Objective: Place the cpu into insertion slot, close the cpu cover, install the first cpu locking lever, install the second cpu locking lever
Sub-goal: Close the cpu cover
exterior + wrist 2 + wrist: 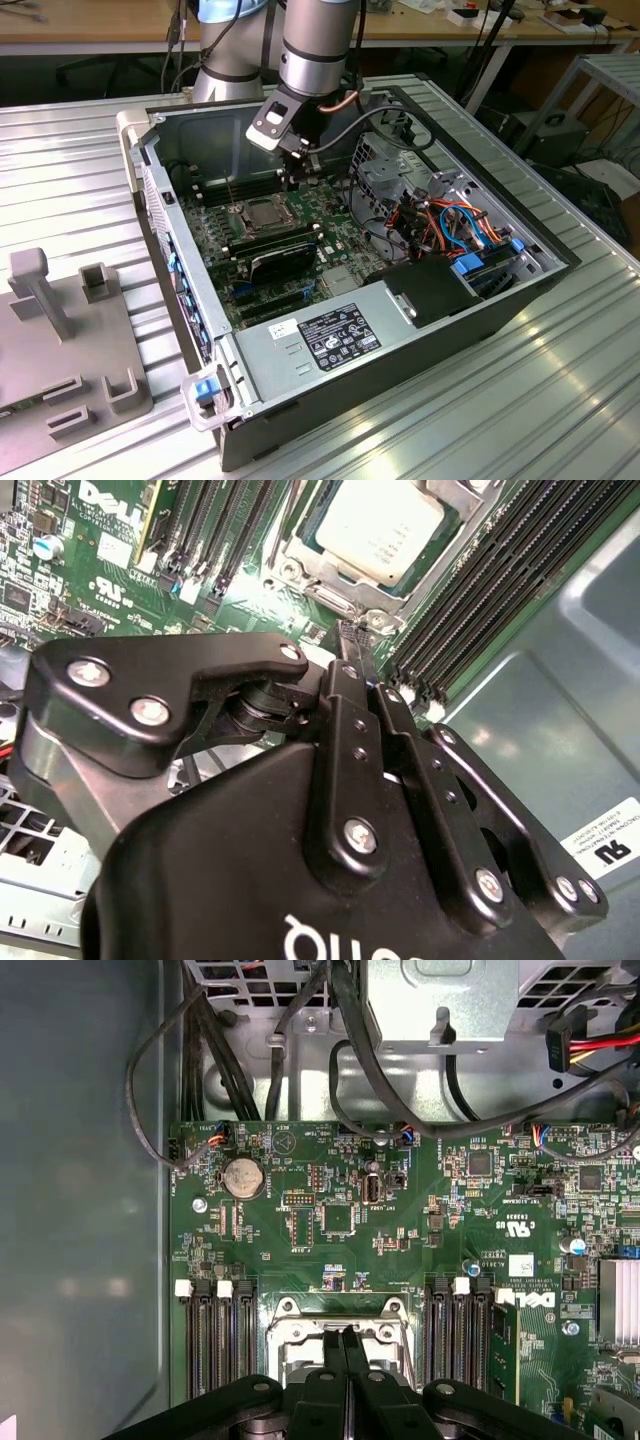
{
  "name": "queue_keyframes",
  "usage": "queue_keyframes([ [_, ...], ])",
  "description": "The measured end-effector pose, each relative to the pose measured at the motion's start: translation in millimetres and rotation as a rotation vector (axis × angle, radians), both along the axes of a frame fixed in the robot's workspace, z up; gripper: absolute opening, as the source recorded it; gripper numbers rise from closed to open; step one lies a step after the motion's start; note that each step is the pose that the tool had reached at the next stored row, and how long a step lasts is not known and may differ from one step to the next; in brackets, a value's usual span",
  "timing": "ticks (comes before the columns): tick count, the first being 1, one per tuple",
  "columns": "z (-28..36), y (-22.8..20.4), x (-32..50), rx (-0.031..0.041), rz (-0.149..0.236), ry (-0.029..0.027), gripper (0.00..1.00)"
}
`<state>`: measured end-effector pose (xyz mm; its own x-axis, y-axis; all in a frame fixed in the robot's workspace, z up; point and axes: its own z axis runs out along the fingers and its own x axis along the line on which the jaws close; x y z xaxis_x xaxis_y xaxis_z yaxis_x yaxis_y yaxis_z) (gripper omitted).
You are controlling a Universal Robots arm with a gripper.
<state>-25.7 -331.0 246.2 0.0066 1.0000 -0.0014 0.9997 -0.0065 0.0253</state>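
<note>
The cpu point(380, 525) sits in the insertion slot point(245, 220), between two banks of memory slots point(215, 1335) on the green board point(400, 1200) — the cpu cover point(455, 525) lies flat around it. The claw point(344, 1338) stands at the cover's edge, clenched, its fingers pressed together on nothing; contact is unclear. The open computer case point(420, 360) rests on the ribbed desk point(560, 400).

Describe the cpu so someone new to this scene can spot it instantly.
Look inside the open computer case, at the green circuit board on its floor. Between the two banks of long black memory slots sits the cpu, close to the gripper. It is the only flat, pale silvery square there, ringed by a metal frame.
</note>
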Motion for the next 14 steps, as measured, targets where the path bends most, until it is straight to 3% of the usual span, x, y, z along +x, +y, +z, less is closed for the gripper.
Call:
queue_keyframes([
  [14,-0.1,0.0,-3.7,0.0,0.0,0.0,0.11],
])
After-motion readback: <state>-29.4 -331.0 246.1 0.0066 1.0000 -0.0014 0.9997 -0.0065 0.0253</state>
